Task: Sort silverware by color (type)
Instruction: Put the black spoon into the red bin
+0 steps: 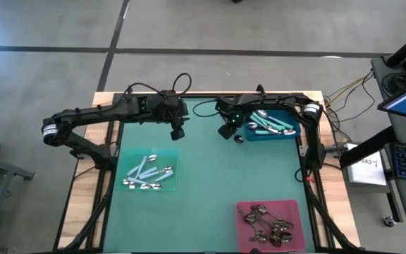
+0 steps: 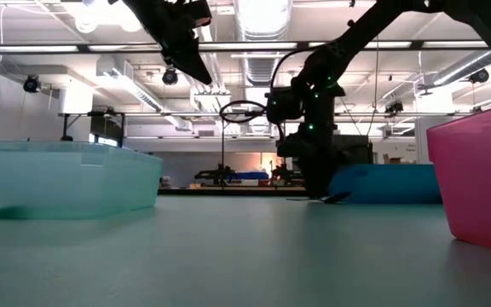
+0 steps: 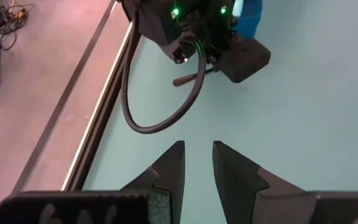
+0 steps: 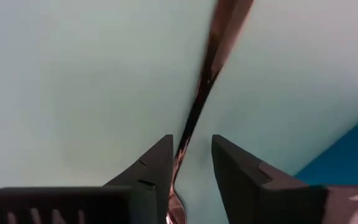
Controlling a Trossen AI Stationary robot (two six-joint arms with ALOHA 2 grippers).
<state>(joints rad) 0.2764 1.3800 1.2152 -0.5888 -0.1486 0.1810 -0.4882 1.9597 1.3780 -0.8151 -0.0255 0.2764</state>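
**A:** Why is the right gripper [image 1: 228,132] down at the mat, just beside the blue tray [image 1: 292,134]?

**B:** It straddles a dark, slim-handled metal spoon [image 4: 202,102] lying on the green table mat [image 1: 210,176]. In the right wrist view the handle runs up between the two dark fingers [image 4: 157,165], which sit a little apart on either side. I judge they are not yet clamped on it, though contact is hard to read.

**A:** So that spoon is a stray?

**B:** Likely. The blue tray holds teal-handled spoons [image 1: 270,124], so a dark one beside it probably belongs with the dark metal spoons [image 1: 268,224] in the pink tray [image 1: 242,209] at the near edge (colour decides the tray).

**A:** And the left gripper [image 1: 177,133]?

**B:** Raised above the mat near the far edge, empty, its fingers [image 3: 169,168] parted. It looks across at the right arm, apparently waiting clear of it. Below it, the pale green tray [image 1: 125,156] holds pale-blue-handled spoons [image 1: 146,173].

**A:** What matters next?

**B:** Closing squarely on that thin handle; it could slip or pivot.
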